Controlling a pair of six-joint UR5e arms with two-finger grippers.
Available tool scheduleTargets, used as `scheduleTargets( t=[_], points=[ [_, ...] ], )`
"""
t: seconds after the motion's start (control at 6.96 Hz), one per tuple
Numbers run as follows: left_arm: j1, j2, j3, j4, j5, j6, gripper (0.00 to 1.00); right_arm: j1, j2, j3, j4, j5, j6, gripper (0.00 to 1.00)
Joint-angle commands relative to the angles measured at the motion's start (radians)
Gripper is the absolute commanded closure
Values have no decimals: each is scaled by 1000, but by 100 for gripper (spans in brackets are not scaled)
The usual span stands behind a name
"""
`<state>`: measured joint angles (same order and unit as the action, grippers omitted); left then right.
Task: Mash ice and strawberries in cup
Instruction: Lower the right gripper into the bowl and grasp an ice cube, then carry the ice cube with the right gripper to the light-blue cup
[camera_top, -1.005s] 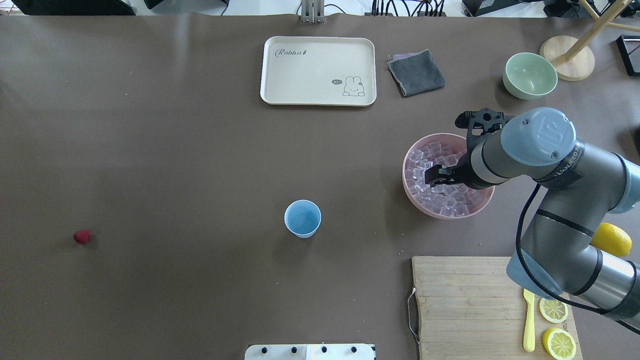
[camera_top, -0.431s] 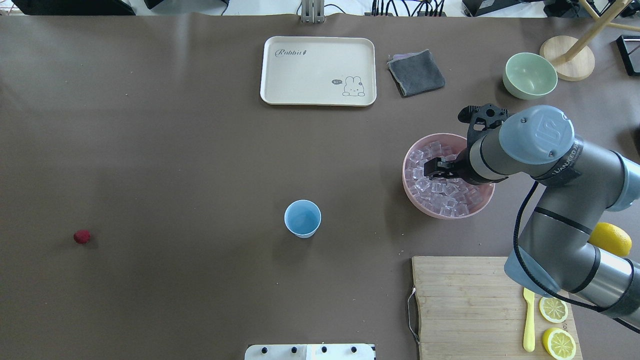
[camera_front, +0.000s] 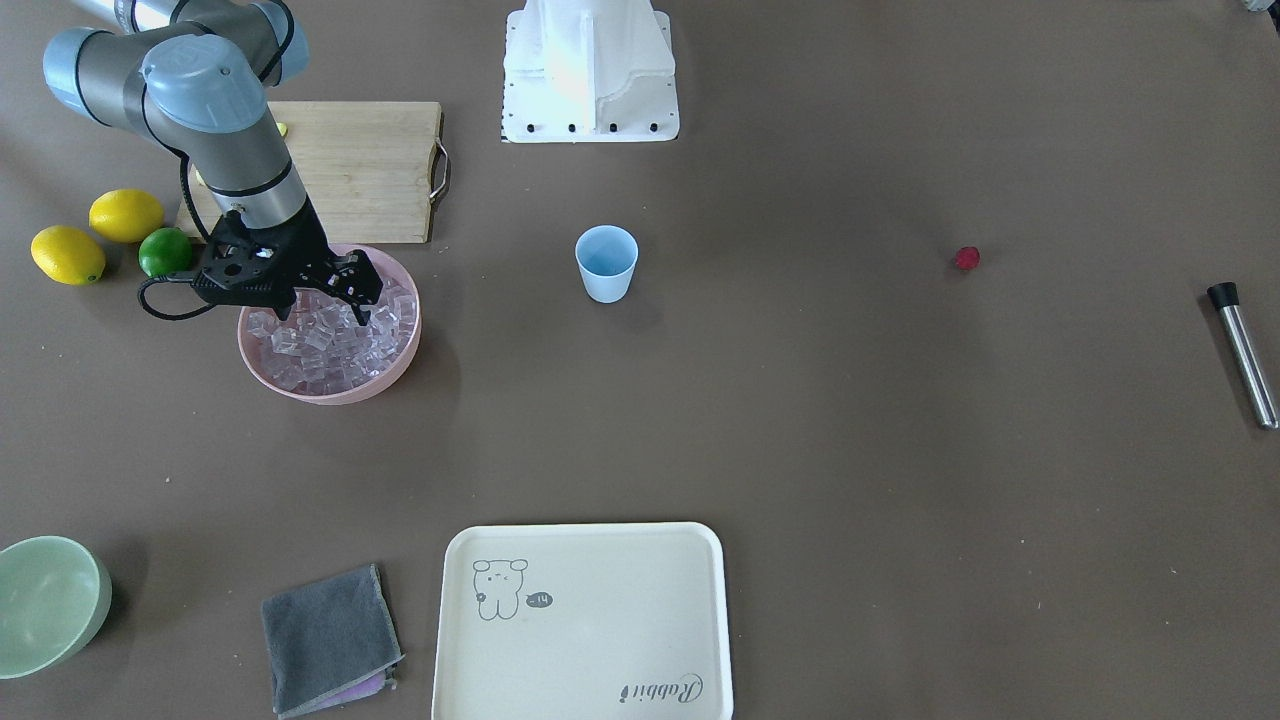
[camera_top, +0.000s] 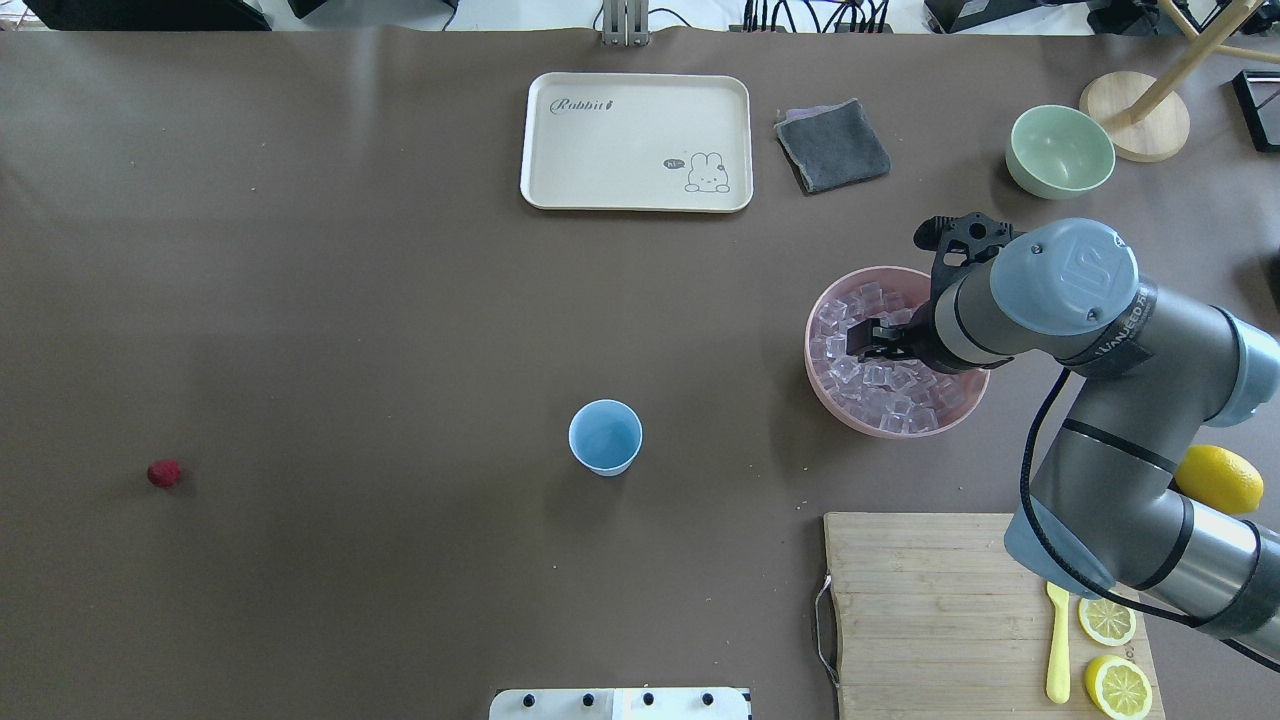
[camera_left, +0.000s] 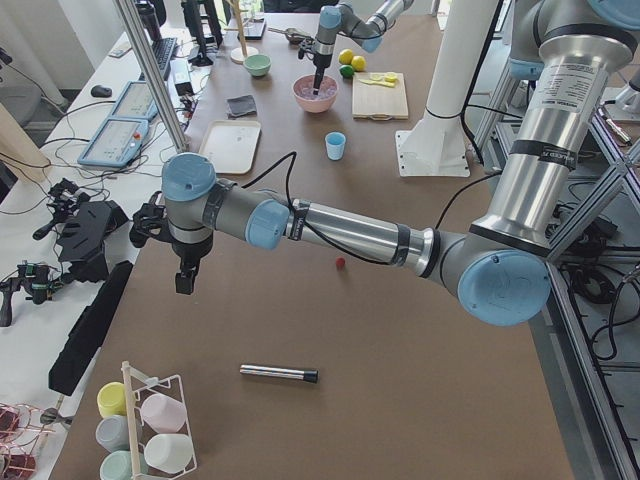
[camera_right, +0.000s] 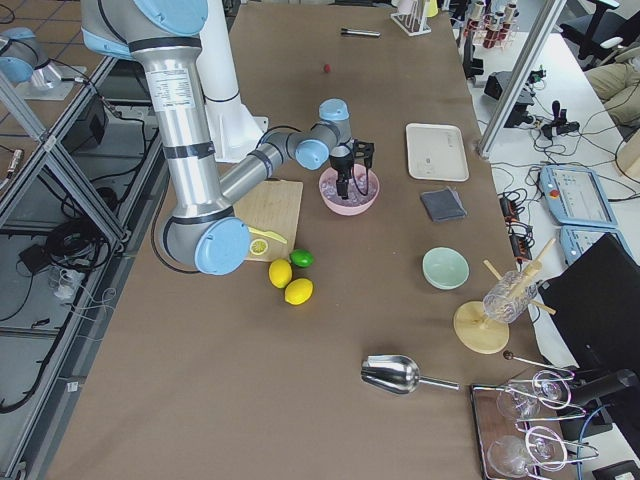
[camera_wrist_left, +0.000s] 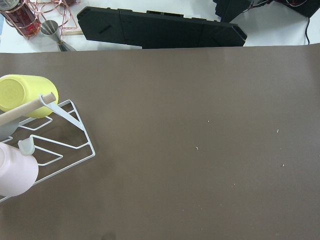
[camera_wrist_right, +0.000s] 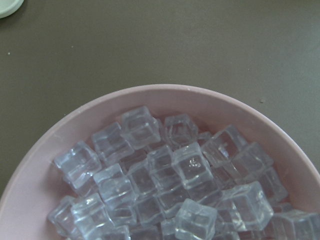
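The light blue cup (camera_top: 605, 437) stands upright and empty mid-table. The dark red strawberry (camera_top: 163, 473) lies alone far to its left. The ice (camera_top: 890, 400) fills the pink bowl (camera_top: 809, 352); the right wrist view shows the cubes (camera_wrist_right: 170, 175) close below. My right gripper (camera_top: 862, 339) points down into the bowl's left part, its fingers wide apart among the cubes, and I see nothing gripped. My left gripper (camera_left: 186, 282) shows only in the exterior left view, above the table's left end, and I cannot tell its state.
A steel muddler (camera_front: 1242, 340) lies near the left end. A cream tray (camera_top: 636, 141), grey cloth (camera_top: 832, 145) and green bowl (camera_top: 1060, 150) sit at the back. A cutting board (camera_top: 920, 610) with lemon slices is front right. A cup rack (camera_wrist_left: 45, 135) is below the left wrist.
My right gripper has barely moved, staying over the ice. The cup and strawberry have not moved.
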<state>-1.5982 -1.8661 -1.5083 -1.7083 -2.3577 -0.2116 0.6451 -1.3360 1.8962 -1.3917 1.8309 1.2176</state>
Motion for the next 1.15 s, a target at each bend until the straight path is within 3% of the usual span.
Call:
scheduleTargets(
  t=[0.0,0.14,0.29,0.43,0.57,1.01],
  points=[
    [0,4,2,-1,0,0,2,-27,4,-8,-1,-19,2,1],
    [0,4,2,-1,2,0,2,-38,1,-8,-1,-44,11,1],
    [-3,5,2,-1,2,0,2,-53,1,-12,-10,-80,29,17],
    [-6,5,2,-1,2,0,2,-54,6,-9,-21,-82,30,76],
    [-6,8,2,-1,2,0,1,-56,8,-6,-20,-79,28,100],
    [-6,18,2,-1,2,0,2,-50,8,56,-38,-65,23,100]
  ],
)
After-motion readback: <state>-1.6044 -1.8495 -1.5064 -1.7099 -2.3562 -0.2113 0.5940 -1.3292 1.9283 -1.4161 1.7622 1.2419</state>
